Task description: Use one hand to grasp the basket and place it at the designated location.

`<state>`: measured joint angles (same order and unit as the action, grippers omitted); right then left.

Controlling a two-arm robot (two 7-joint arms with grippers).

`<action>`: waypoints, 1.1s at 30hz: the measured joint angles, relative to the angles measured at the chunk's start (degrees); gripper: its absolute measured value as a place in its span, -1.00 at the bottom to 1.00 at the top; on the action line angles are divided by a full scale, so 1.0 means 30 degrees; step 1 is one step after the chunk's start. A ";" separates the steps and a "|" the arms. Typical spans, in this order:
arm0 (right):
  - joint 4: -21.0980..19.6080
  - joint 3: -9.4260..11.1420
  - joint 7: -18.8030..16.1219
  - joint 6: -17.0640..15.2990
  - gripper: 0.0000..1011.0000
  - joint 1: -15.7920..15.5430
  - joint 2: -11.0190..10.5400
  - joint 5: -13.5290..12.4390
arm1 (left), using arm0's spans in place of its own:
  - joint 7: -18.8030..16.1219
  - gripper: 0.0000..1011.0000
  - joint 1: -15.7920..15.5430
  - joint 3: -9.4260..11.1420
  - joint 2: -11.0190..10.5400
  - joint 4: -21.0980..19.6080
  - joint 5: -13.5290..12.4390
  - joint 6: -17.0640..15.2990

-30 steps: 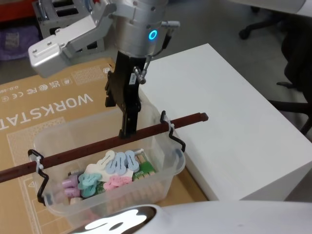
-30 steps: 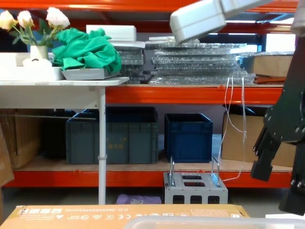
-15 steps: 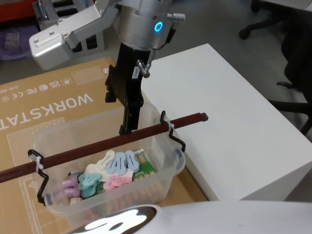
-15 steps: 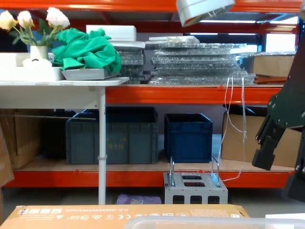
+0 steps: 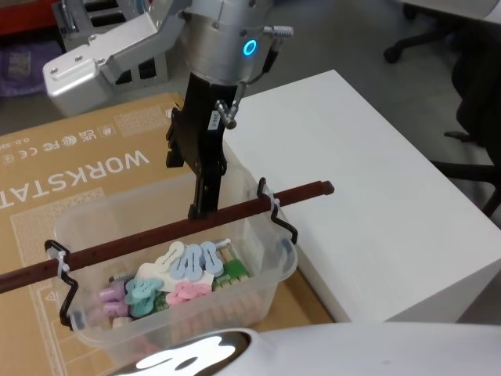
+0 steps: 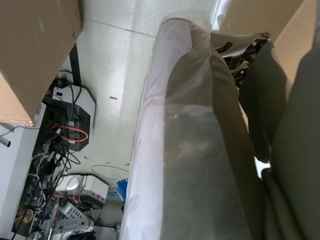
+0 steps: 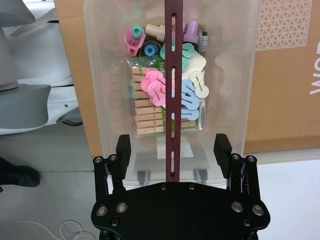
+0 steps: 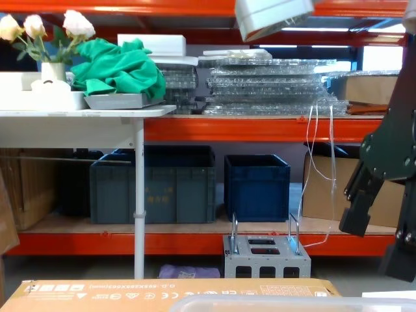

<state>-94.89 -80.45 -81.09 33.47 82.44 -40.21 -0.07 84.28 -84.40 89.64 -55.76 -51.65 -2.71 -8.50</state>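
Basket (image 5: 254, 301): translucent plastic, on cardboard box (image 5: 70, 180) beside white table (image 5: 352, 180); likely light, stiff-walled (loose clips inside). Hold point: brown handle bar (image 5: 156, 233), mid-span. Right claw (image 7: 172, 145): open, astride that bar.

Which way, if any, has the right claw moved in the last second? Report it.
Yes, slightly up. In the chest view the right claw sits higher against the lower orange beam than a second ago. It is open above the basket.

Translucent glossy plastic basket (image 5: 252, 304)
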 joint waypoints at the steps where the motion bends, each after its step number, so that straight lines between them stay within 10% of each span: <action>1: 0.0006 -0.0032 -0.0001 -0.0039 0.98 -0.0028 0.0048 0.0088 | 0.0000 -1.00 0.0001 -0.0001 0.0000 0.0001 0.0000 -0.0001; 33: 0.0919 -0.2051 0.0362 -0.1280 0.98 -0.0601 0.2214 0.2521 | 0.0000 -1.00 0.0001 -0.0001 -0.0001 0.0000 0.0000 -0.0001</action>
<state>-92.13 -86.60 -80.01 29.63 80.64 -33.57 7.49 84.28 -84.40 89.64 -55.76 -51.66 -2.71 -8.50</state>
